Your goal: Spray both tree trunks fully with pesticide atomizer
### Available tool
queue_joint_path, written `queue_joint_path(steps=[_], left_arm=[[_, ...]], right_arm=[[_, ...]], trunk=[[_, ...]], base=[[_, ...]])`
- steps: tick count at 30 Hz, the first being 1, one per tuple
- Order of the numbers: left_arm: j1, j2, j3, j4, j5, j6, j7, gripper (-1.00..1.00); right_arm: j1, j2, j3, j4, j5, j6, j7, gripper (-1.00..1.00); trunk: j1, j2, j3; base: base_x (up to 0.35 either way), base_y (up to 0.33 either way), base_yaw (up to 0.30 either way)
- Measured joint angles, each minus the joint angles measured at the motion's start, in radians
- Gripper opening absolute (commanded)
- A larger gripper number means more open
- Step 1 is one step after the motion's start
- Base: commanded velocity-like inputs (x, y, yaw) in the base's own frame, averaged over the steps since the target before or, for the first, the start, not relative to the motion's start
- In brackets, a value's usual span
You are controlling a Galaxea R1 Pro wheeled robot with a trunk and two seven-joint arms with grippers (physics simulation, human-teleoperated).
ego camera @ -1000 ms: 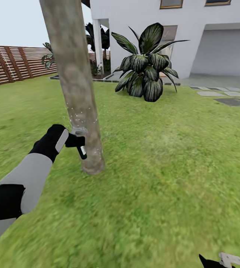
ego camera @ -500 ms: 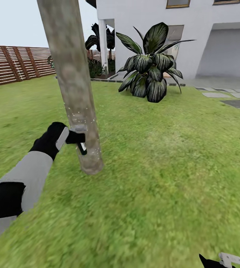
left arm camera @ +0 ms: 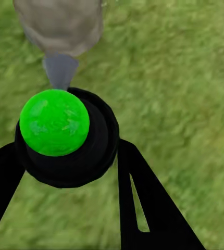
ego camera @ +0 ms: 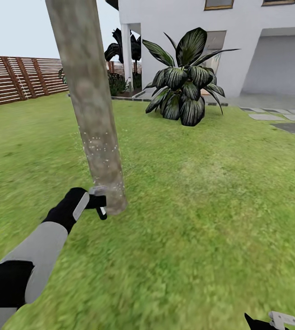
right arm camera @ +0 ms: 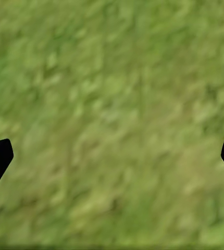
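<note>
We see a mottled grey-brown tree trunk (ego camera: 90,105) dusted with pale pesticide specks (ego camera: 99,145), a black pesticide atomizer (left arm camera: 66,137) with a bright green spot, a green lawn (ego camera: 202,206), a brown slatted fence (ego camera: 14,79), and a dark-leaved bush (ego camera: 182,78) with pale stripes.

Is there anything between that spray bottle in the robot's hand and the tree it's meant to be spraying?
Nothing visible. The left gripper holds the pesticide atomizer right by the base of the tree trunk, its grey nozzle aimed at the bark. Only lawn lies around them, and pale pesticide specks dot the trunk higher up.
</note>
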Motion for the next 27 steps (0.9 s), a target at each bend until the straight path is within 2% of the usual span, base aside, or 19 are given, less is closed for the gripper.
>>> queue_joint_path(steps=[1, 4, 7, 8, 10, 12, 13, 16, 19, 23, 25, 27], left_arm=[[-0.012, 0.000, -0.001, -0.005, 0.002, 0.005, -0.001, -1.00], [-0.143, 0.001, 0.000, -0.007, 0.002, 0.024, -0.002, -1.00], [-0.284, 0.003, 0.001, -0.008, 0.002, 0.117, -0.006, -1.00], [-0.297, 0.006, 0.002, -0.008, -0.002, 0.130, -0.001, -1.00], [-0.281, 0.011, 0.002, -0.003, -0.003, 0.126, -0.003, -1.00], [-0.199, 0.013, 0.003, 0.006, -0.001, 0.088, -0.006, -1.00], [-0.148, 0.011, 0.005, 0.008, 0.007, 0.031, -0.006, -1.00], [-0.019, 0.003, 0.008, 0.010, 0.017, -0.060, -0.009, -1.00], [0.000, 0.001, 0.012, 0.010, 0.018, -0.083, -0.008, -1.00], [-0.025, 0.006, 0.008, -0.001, 0.016, -0.076, -0.003, -1.00], [-0.114, 0.005, 0.007, 0.001, 0.016, -0.056, -0.006, -1.00], [-0.249, 0.004, 0.008, -0.005, 0.020, 0.046, -0.004, -1.00]], right_arm=[[0.000, 0.000, 0.000, 0.000, 0.000, 0.000, 0.000, 1.00], [0.000, 0.000, 0.000, 0.000, 0.000, 0.000, 0.000, 1.00], [0.000, 0.000, 0.000, 0.000, 0.000, 0.000, 0.000, 1.00], [0.000, 0.000, 0.000, 0.000, 0.000, 0.000, 0.000, 1.00], [0.000, 0.000, 0.000, 0.000, 0.000, 0.000, 0.000, 1.00], [0.000, 0.000, 0.000, 0.000, 0.000, 0.000, 0.000, 1.00], [0.000, 0.000, 0.000, 0.001, 0.000, 0.000, 0.000, 1.00], [0.000, 0.000, 0.001, 0.001, 0.000, 0.000, 0.000, 1.00], [0.000, 0.001, 0.002, 0.002, 0.001, 0.000, 0.000, 1.00], [0.000, 0.002, 0.002, 0.003, 0.001, 0.000, 0.000, 1.00], [0.000, 0.002, 0.002, 0.003, 0.001, 0.000, 0.000, 1.00], [0.000, 0.002, 0.002, 0.003, 0.001, 0.000, 0.000, 1.00]], trunk=[[0.000, 0.000, 0.000], [0.000, 0.000, 0.000], [0.000, 0.000, 0.000], [0.000, 0.000, 0.000], [0.000, 0.000, 0.000], [0.000, 0.000, 0.000], [0.000, 0.000, 0.000], [0.000, 0.000, 0.000], [0.000, 0.000, 0.000], [0.000, 0.000, 0.000], [0.000, 0.000, 0.000], [0.000, 0.000, 0.000]], base=[[0.000, 0.000, 0.000], [0.000, 0.000, 0.000], [0.000, 0.000, 0.000], [0.000, 0.000, 0.000], [0.000, 0.000, 0.000], [0.000, 0.000, 0.000], [0.000, 0.000, 0.000], [0.000, 0.000, 0.000], [0.000, 0.000, 0.000], [0.000, 0.000, 0.000], [0.000, 0.000, 0.000], [0.000, 0.000, 0.000]])
